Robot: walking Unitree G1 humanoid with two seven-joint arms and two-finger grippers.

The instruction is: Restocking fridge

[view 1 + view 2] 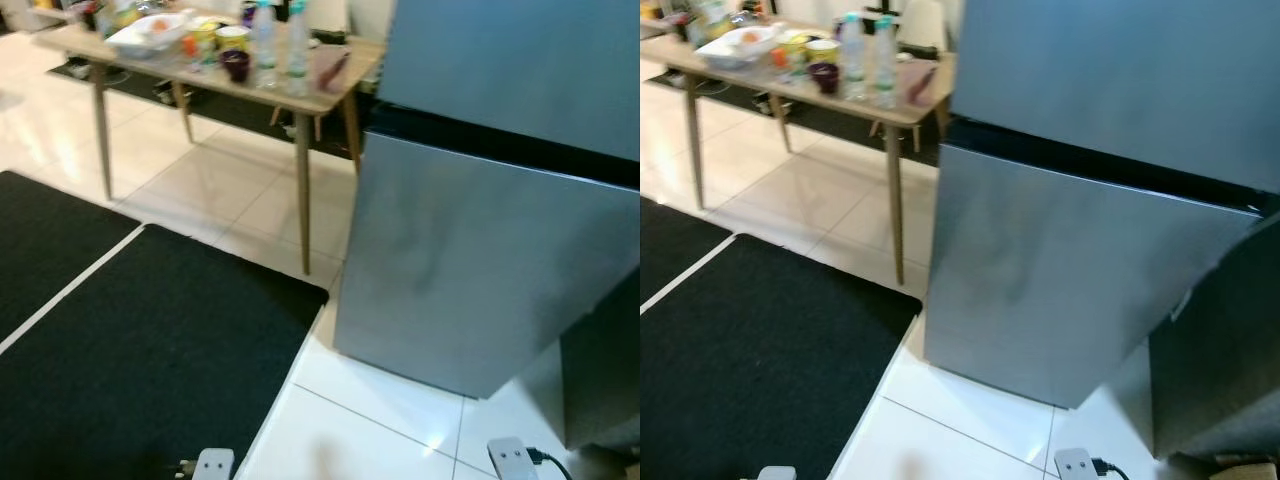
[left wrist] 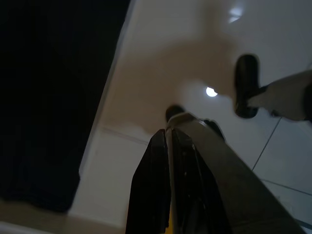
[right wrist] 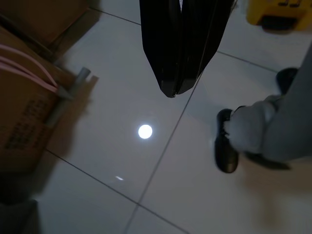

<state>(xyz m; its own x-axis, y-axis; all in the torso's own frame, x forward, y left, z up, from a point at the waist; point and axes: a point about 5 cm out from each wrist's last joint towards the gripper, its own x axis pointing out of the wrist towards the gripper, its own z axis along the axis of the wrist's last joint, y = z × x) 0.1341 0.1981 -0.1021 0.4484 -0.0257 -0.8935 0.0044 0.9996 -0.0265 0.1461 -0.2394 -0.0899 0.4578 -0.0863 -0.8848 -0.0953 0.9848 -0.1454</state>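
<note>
At upper left, two water bottles (image 1: 280, 45) on the desk (image 1: 330, 98) look smooth, slippery, best gripped mid-body; fridge (image 1: 470, 250) shut at right; left pincer (image 2: 165, 141) and right pincer (image 3: 173, 90) hang closed, empty.

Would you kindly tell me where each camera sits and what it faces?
Left eye: head, looking down at fridge, table, black mat.
Right eye: head, same scene shifted sideways.
Left wrist: along the left gripper, jaws shut, toward floor tiles.
Right wrist: along the right gripper, jaws shut, toward tiles, cardboard box.
</note>
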